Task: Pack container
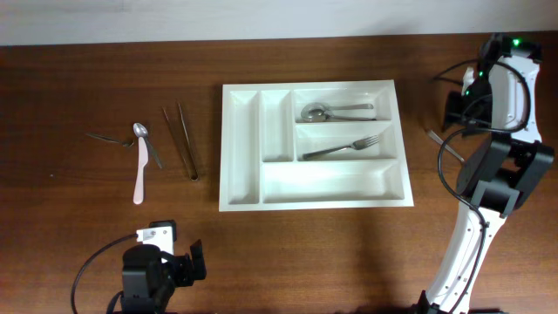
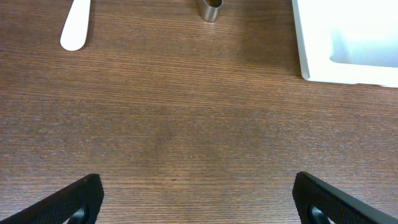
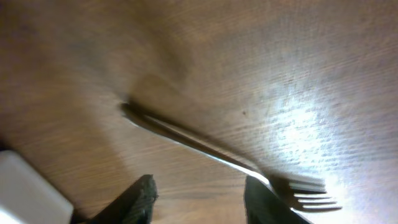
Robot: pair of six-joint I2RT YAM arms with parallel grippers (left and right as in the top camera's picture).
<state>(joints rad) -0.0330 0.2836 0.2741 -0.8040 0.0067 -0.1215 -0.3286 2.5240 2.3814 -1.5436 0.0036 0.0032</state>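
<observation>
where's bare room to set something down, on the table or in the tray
Free: the container's long near compartment and two upright compartments; the table strip between the container and the left gripper. Crowded: left of the container, with tongs, spoons and white knife; right of it, the right gripper over a fork.

Dark brown wood-grain table (image 1: 87,78), matte. Pale wall (image 1: 174,17) strip along far edge. 1 bright glare patch (image 3: 305,118) on tabletop.

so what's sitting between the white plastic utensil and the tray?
The metal tongs and a spoon's handle lie between the utensil and the tray; otherwise bare wood. The overhead view shows it.
</observation>
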